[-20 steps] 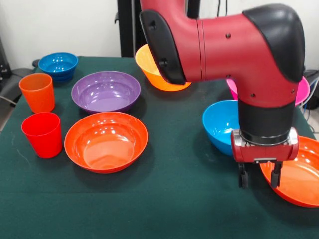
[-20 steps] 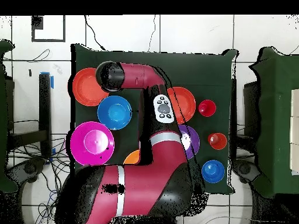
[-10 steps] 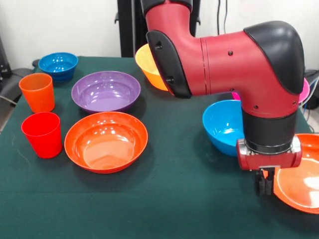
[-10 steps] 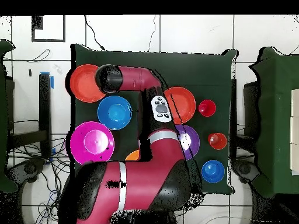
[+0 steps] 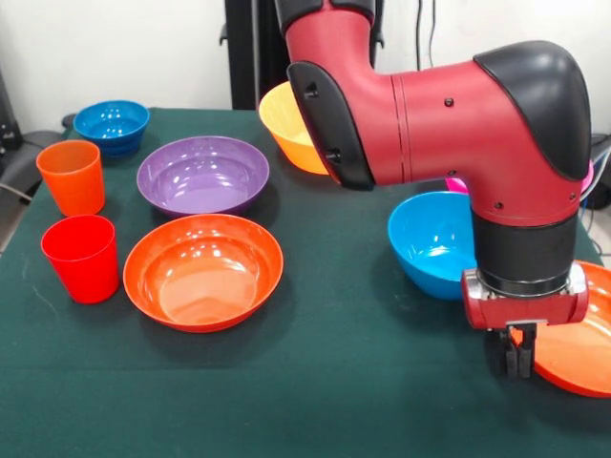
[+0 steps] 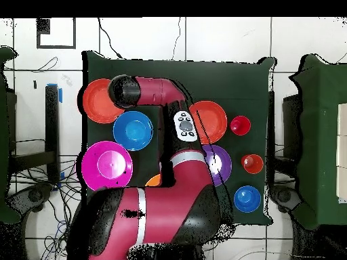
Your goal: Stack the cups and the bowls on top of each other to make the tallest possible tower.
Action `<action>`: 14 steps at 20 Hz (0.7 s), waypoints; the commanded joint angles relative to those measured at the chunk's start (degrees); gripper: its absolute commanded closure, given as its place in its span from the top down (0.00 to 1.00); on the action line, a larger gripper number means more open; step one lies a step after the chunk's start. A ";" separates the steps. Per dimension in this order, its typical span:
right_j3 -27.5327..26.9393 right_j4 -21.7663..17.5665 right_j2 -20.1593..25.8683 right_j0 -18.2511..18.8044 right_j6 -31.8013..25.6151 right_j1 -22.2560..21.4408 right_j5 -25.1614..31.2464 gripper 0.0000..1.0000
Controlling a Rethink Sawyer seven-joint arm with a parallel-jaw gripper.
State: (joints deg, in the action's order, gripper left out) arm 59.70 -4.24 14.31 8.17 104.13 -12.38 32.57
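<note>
My gripper [image 5: 516, 363] seems shut just outside the red-orange bowl's [image 5: 584, 345] rim; the cups [image 5: 80, 258] and other bowls sit apart, unstacked.

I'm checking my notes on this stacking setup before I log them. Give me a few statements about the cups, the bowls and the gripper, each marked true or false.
1. The gripper is shut just outside the rim of the red-orange bowl at the table's edge. True.
2. The red cup sits inside the purple bowl. False: it stands on the cloth beside the orange cup.
3. The light blue bowl lies next to the bowl by the gripper. True.
4. The other red-orange bowl holds a cup. False: it is empty.
</note>
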 commanded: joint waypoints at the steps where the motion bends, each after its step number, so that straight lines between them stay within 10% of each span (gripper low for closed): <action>1: 3.41 -1.24 1.99 -1.97 3.38 -2.24 -1.53 0.00; 14: 9.34 0.58 -5.04 -6.59 8.54 -14.23 7.06 0.00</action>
State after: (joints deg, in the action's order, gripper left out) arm 62.52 -4.17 10.97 3.62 104.16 -20.64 32.59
